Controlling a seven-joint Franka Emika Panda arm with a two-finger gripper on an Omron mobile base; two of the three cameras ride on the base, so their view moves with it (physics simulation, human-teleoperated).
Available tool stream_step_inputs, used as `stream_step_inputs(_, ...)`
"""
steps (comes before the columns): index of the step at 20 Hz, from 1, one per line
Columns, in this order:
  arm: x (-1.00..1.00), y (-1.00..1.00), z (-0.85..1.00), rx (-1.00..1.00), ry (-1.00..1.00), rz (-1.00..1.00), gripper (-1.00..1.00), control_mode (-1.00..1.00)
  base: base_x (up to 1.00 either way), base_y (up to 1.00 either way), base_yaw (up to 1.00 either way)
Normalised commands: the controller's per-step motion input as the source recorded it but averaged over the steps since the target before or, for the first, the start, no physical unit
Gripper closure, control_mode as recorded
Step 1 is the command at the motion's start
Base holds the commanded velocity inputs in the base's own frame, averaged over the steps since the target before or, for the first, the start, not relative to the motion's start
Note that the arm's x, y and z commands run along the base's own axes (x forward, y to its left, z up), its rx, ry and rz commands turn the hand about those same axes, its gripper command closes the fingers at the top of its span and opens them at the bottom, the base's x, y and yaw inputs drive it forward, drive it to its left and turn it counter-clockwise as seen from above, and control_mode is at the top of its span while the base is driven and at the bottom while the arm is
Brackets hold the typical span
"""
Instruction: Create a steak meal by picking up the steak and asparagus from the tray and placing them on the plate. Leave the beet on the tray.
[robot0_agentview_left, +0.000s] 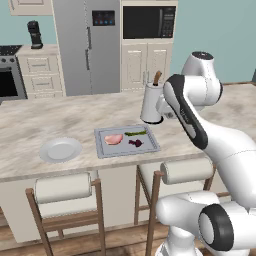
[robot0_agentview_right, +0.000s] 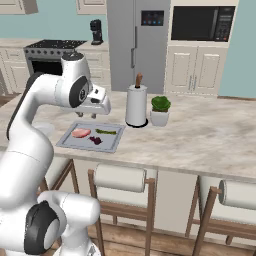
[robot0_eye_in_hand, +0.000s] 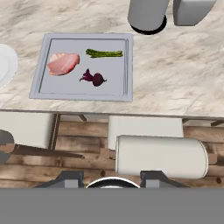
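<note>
Claw (robot0_agentview_right: 86, 116) hangs in the air above the counter's near edge, nothing between its fingers; how wide they stand I cannot tell. Below and just ahead of it lies the tray (robot0_eye_in_hand: 42, 74), holding all three foods. Steak (robot0_eye_in_hand: 63, 63) sits at the tray's left, asparagus (robot0_eye_in_hand: 104, 54) along the far side, beet (robot0_eye_in_hand: 94, 78) nearest the claw. Plate (robot0_agentview_left: 60, 149) lies bare, left of the tray. Beyond the tray stands a towel roll (robot0_agentview_right: 136, 105).

Arm bent high, end effector (robot0_agentview_right: 86, 116) downward, empty, fingers apart.
</note>
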Motion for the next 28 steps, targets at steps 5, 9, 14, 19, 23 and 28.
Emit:
stream_step_inputs(5, 0.01, 0.00, 0.00, 0.00, 0.00, 0.00, -1.00, -1.00, 0.00, 0.00, 0.00)
stream_step_inputs(9, -0.01, 0.23, -0.12, -0.04, 0.00, 0.01, -1.00, -1.00, 0.00, 0.00, 0.00)
stream_step_inputs(14, 0.00, 0.68, -0.24, -0.15, 0.00, 0.00, -1.00, -1.00, 0.00, 0.00, 0.00)
stream_step_inputs(19, 0.00, 0.64, -0.27, -0.13, -0.02, 0.10, -1.00, -1.00, 0.00, 0.00, 0.00)
stream_step_inputs(23, 0.02, 0.45, -0.53, -0.14, 0.00, 0.17, -1.00, -1.00, 0.00, 0.00, 0.00)
stream_step_inputs(28, 0.36, 0.22, -0.74, -0.16, 0.02, 0.19, -1.00, -1.00, 0.00, 0.00, 0.00)
